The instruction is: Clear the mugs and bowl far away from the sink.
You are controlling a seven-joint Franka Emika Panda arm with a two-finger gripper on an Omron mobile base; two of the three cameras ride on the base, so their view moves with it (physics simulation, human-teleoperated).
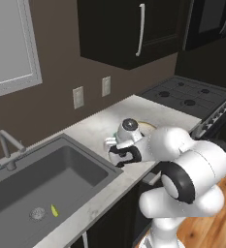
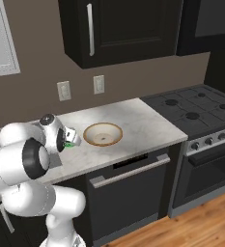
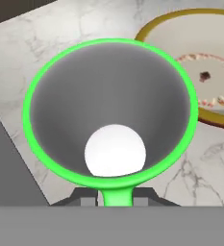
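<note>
A bright green mug (image 3: 111, 110) is held up above the marble counter, seen from above, grey inside with a white bottom. My gripper (image 3: 116, 196) is shut on its handle, where a green stub shows between the two dark fingertips. From the right base view a bit of the green mug (image 2: 74, 143) shows at the hand, just left of the bowl (image 2: 103, 133). The cream-tan bowl (image 3: 200, 72) with a brown-gold rim lies close beside the mug, apart from it. The dark grey sink (image 1: 41, 186) is recessed in the counter left of the hand.
A grey faucet (image 1: 8, 147) stands behind the sink, and a small yellow-green bit (image 1: 54, 210) lies by the drain. The stove (image 2: 196, 108) adjoins the counter on the right. Dark cabinets (image 2: 119, 29) hang above. Bare counter (image 2: 143, 120) stretches between bowl and stove.
</note>
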